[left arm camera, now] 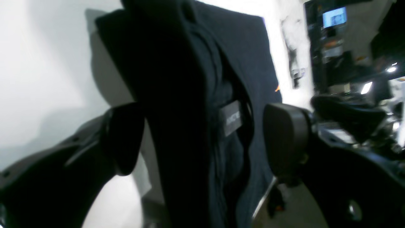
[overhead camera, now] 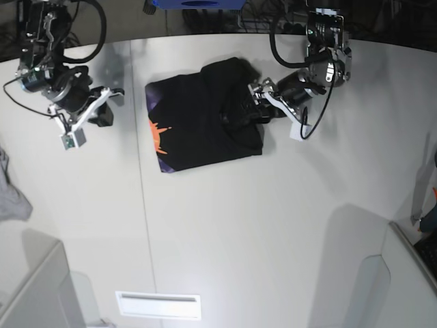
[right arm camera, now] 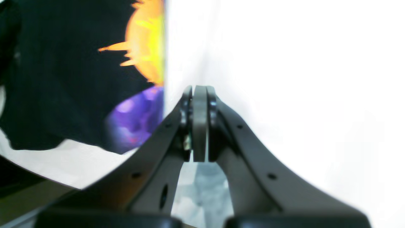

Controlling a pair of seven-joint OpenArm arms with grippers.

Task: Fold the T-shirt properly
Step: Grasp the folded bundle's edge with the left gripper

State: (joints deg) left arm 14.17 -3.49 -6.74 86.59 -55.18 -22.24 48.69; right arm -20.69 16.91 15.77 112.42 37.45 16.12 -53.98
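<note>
Left gripper (left arm camera: 202,139) stands with its jaws wide apart, one pad (left arm camera: 284,139) on each side of a bunched ridge of the T-shirt (left arm camera: 190,95); the dark cloth rises between the pads, and the blur hides whether either pad touches it. A small grey label (left arm camera: 231,117) shows on the cloth just inside the right-hand pad. From the base view this gripper (overhead camera: 254,102) sits at the shirt's edge, with the folded T-shirt (overhead camera: 198,123) spread on the white table (overhead camera: 273,225) beyond its tips. Right gripper (right arm camera: 199,123) has its jaws pressed together on nothing. It hangs over bare table, and the T-shirt (right arm camera: 63,79), with its orange and purple print (right arm camera: 142,79), lies well off to its left.
</note>
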